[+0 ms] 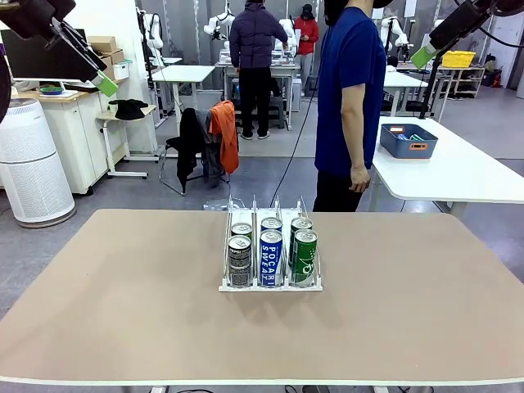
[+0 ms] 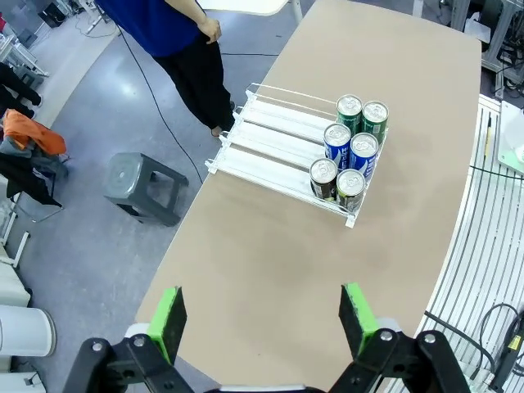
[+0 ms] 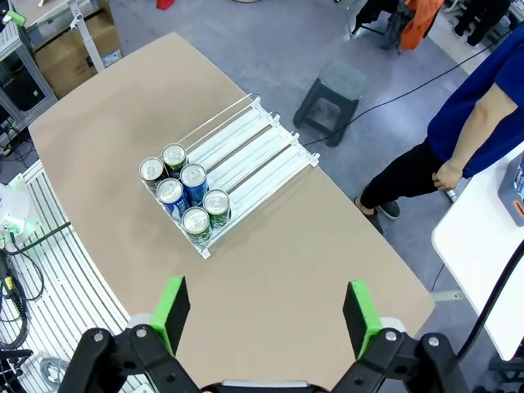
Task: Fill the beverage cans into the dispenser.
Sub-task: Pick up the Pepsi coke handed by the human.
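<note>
Six cans (image 1: 271,254) stand two deep at the robot-side end of the dispenser (image 2: 270,139), in the middle of the table (image 1: 123,286). Above, the left gripper (image 2: 262,301) and right gripper (image 3: 264,299) hang high, jaws spread and empty. A further can lowered off-lane could catch a thin divider and topple.

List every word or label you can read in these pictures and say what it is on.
"POCARI SWEAT": on the front blue can, middle lane of the rack.
White lettering on the front green can: too blurred to read.
Print on the front dark can: too small to read.
</note>
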{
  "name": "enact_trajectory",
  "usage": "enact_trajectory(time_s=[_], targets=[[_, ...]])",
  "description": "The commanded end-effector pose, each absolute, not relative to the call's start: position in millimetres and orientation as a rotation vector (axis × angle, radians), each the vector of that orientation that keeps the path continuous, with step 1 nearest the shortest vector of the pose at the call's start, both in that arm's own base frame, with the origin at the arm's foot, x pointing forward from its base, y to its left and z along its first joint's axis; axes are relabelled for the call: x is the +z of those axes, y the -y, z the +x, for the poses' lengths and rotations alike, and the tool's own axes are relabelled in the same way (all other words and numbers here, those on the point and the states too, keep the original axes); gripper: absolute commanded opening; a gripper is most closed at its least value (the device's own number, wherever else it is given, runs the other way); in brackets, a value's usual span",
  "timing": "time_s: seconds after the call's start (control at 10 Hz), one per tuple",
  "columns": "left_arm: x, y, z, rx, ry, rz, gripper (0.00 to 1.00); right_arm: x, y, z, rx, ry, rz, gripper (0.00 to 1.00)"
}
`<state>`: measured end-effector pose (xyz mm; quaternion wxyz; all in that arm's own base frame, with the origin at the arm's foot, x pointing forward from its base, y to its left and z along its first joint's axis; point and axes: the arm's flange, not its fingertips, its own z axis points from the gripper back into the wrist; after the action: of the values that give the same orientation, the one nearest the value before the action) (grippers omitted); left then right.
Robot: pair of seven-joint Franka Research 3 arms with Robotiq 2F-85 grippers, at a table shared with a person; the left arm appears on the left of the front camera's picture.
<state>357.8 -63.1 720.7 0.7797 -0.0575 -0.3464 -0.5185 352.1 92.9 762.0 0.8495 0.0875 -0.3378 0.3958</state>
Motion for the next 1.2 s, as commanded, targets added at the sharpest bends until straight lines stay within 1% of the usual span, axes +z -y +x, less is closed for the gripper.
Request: enact_trajectory(time_s=[0.0,0.1,0.2,0.4,0.5,0.7,1.1], targets=[[717,66,355,-1.076,0.769,-0.102,1.00,760,-93,352,0.830,0.710,0.196,1.00],[716,63,357,-1.070,0.798,-0.077,1.00,760,-93,352,0.830,0.710,0.196,1.00],[722,64,357,-1.117,0.757,-0.120,1.00,760,-93,352,0.830,0.710,0.196,1.00],[724,64,358,-1.109,0.777,-0.111,1.00,760,-93,352,0.830,0.710,0.196,1.00],[723,65,359,-1.092,0.770,-0.143,1.00,762,-93,352,0.834,0.712,0.184,1.00],[724,71,362,-0.966,0.762,-0.178,1.00,765,-94,351,0.830,0.751,0.197,1.00],[727,78,359,-0.963,0.809,-0.216,1.00,769,-97,353,0.794,0.764,0.209,1.00]])
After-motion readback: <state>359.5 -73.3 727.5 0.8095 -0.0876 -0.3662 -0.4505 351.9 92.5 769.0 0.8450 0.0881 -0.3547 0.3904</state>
